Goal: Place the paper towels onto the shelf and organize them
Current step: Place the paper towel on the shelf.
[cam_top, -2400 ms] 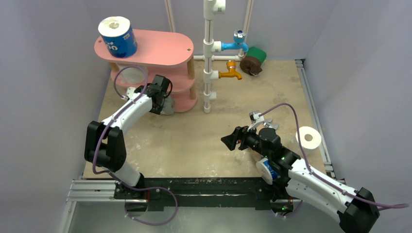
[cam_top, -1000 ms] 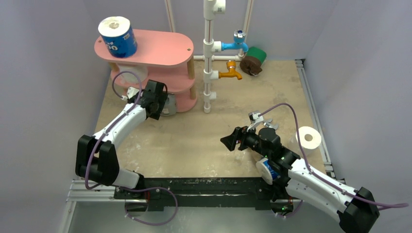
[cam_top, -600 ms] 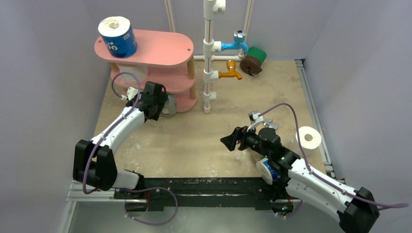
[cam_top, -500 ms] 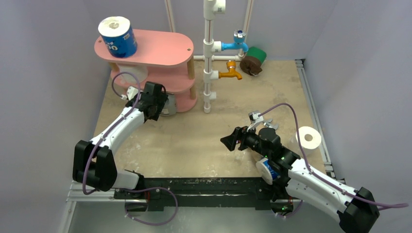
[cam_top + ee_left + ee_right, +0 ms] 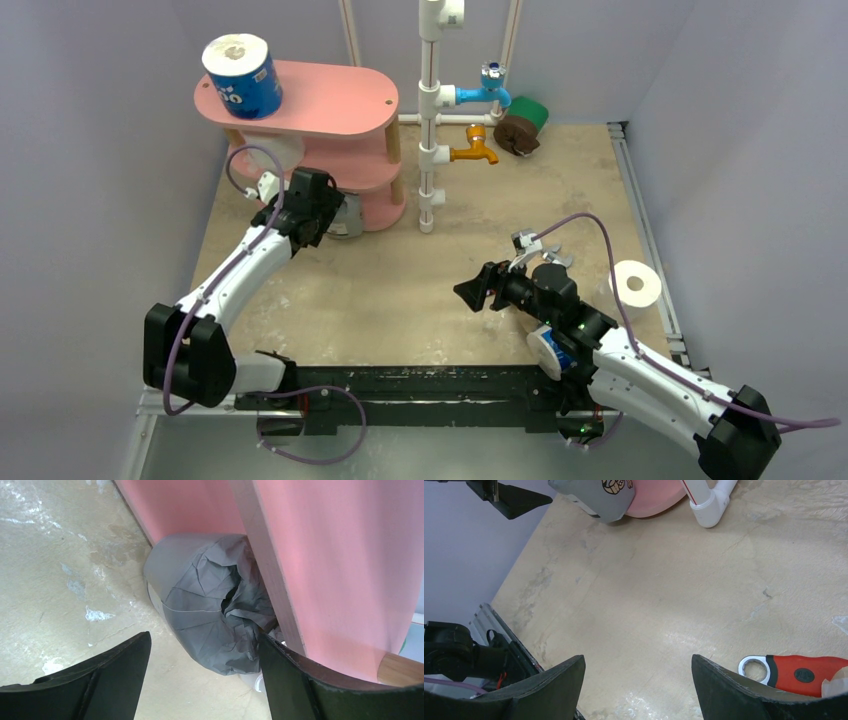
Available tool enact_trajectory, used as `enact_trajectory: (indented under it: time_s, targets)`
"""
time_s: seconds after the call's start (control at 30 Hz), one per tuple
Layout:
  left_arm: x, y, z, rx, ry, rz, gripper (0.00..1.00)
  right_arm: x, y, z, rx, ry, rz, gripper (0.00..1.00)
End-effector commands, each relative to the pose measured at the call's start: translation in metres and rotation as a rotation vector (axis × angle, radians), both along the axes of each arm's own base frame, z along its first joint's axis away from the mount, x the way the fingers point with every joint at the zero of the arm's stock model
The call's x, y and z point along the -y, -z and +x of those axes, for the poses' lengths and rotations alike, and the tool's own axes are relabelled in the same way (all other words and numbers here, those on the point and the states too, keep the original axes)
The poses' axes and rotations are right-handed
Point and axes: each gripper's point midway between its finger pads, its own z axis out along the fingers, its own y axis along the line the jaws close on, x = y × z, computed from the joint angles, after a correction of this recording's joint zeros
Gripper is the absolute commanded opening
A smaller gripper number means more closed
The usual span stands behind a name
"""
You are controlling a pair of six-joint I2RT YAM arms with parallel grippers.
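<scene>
left wrist view: left gripper spread wide, gripping nothing; grey-wrapped roll just ahead of the jaws, jammed against lower board edge of the shelf. risk: loosely seated, could roll away across the table if clipped on withdrawal. right gripper released, empty, well apart.

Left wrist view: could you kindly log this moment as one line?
left gripper: open, at grey roll | roll beside shelf base | right gripper: open, empty

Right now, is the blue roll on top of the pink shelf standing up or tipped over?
Standing up. The blue roll rests on the shelf top with its white end and core hole facing up.
</scene>
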Motion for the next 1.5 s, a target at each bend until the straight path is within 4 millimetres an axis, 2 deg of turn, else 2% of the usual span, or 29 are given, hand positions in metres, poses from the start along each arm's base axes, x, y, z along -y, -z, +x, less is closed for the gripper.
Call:
enact_trajectory:
  time_s: [0.0, 0.33, 0.43, 0.57, 0.73, 0.9, 1.17, 1.27, 1.47]
  targets:
    - [-0.006, -0.017, 0.002, 0.080, 0.032, 0.039, 0.78, -0.004, -0.008, 0.000, 0.031, -0.017, 0.024, 0.78]
    - [-0.017, -0.044, -0.011, 0.139, 0.116, 0.154, 0.79, -0.004, -0.007, 0.001, 0.030, -0.018, 0.017, 0.78]
    - [-0.023, -0.049, -0.020, 0.137, 0.175, 0.240, 0.79, -0.004, -0.007, 0.001, 0.030, -0.014, 0.016, 0.78]
    - [-0.021, -0.057, -0.033, 0.233, 0.303, 0.389, 0.83, -0.003, -0.006, 0.003, 0.032, -0.009, 0.010, 0.78]
    - [-0.019, -0.044, -0.055, 0.195, 0.419, 0.547, 0.87, -0.004, -0.004, 0.006, 0.029, -0.002, 0.002, 0.78]
    - [-0.006, -0.023, -0.062, 0.111, 0.494, 0.602, 0.87, -0.005, -0.004, 0.006, 0.027, -0.006, 0.003, 0.78]
    - [0.009, 0.007, -0.039, 0.050, 0.560, 0.646, 0.89, -0.003, -0.004, 0.005, 0.029, 0.001, -0.002, 0.78]
    - [0.018, 0.011, -0.031, 0.080, 0.593, 0.658, 0.91, -0.003, -0.004, 0.005, 0.028, 0.001, -0.002, 0.78]
    - [0.022, 0.016, -0.020, 0.052, 0.605, 0.685, 0.92, -0.003, -0.003, 0.005, 0.028, -0.001, -0.003, 0.78]
